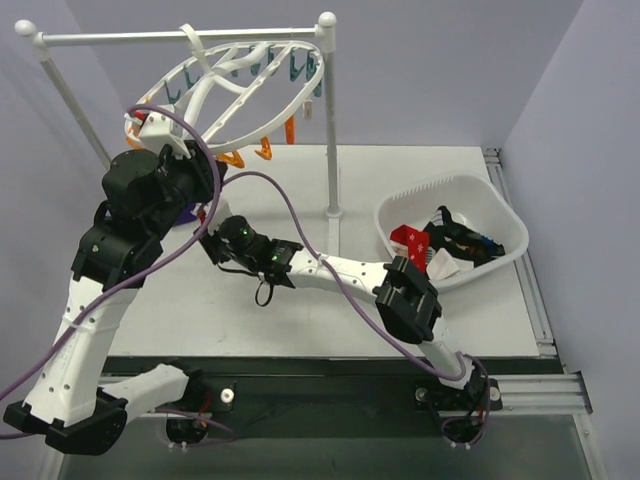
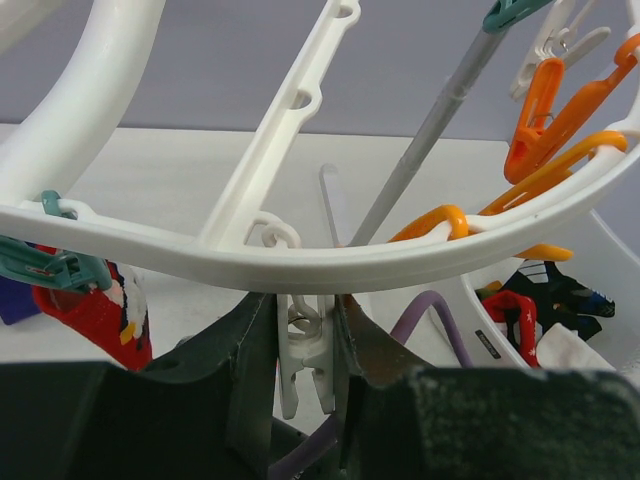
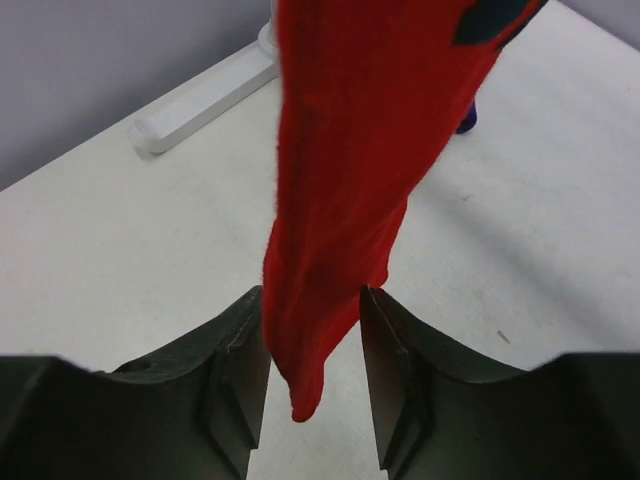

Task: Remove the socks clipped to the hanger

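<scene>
At the far left, our left gripper [image 2: 305,318] pinches a white clip [image 2: 305,365] under the hanger [image 2: 300,268] rim. The fingers of our right gripper [image 3: 312,300] flank the hanging red sock [image 3: 350,150]; we cannot tell whether they squeeze it. At the right, other socks [image 1: 410,240] lie in the basin [image 1: 470,183].

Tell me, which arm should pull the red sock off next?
Probably right. The right end effector straddles the hanging red sock; the left end effector is shut on a white clip under the hanger.
</scene>
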Available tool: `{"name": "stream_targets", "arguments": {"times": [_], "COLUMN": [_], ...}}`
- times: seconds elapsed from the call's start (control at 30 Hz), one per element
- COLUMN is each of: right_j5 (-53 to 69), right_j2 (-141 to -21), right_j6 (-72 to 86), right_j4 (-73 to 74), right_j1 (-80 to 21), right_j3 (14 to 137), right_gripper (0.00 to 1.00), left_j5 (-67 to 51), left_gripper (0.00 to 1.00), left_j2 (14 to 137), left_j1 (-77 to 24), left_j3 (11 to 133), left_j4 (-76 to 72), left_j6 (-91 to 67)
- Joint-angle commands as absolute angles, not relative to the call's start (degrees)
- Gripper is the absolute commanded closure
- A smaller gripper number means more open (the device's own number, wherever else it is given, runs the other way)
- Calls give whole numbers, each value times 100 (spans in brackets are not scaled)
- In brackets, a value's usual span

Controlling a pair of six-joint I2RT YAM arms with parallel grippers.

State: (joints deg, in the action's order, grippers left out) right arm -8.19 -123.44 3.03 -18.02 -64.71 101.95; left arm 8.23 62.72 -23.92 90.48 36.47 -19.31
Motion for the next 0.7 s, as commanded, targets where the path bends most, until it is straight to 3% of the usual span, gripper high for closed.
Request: {"name": "stream_targets", "arguments": {"times": [0.0, 0.03, 0.07, 0.13, 0.17, 0.2, 0.27, 0.43, 0.67], "right_j5": [-906, -897, -914, -949, -949, -967, -932, -756, -686], "right_j2": [-12559, -12533, -12481, -12227, -12095, -11946, -11559, -11066, -10854], "right_j6": [360, 395, 474, 606, 746, 825, 966, 984, 1037], "right_j4": [-1477, -1450, -1381, -1319, -1371, -1458, -1704, -1494, -1477], "right_j1": [-6486, -6512, -6539, -6644, -6679, -6714, -6759, -6767, -6768], "right_j3": [10739, 10758, 10740, 10548, 10399, 9989, 9652, 9396, 9237], "right_gripper": [72, 82, 100, 100, 100, 100, 100, 100, 100], "left_j5": [545, 562, 562, 580, 606, 633, 825, 1177, 2012], "left_gripper": [100, 100, 100, 83, 67, 45, 35, 28, 44], "left_j2": [6161, 6152, 6144, 6108, 6091, 6073, 6091, 5810, 5326], "left_j1": [-2417, -2417, -2417, -2417, -2417, -2417, -2417, -2408, -2408], "left_j3": [9264, 9255, 9246, 9229, 9229, 9237, 9386, 9361, 9237], "left_j4": [3480, 3498, 3524, 3595, 3621, 3708, 3893, 4289, 4631], "left_j6": [-1995, -1978, -1960, -1820, -1680, -1609, -1477, -1389, -1248]}}
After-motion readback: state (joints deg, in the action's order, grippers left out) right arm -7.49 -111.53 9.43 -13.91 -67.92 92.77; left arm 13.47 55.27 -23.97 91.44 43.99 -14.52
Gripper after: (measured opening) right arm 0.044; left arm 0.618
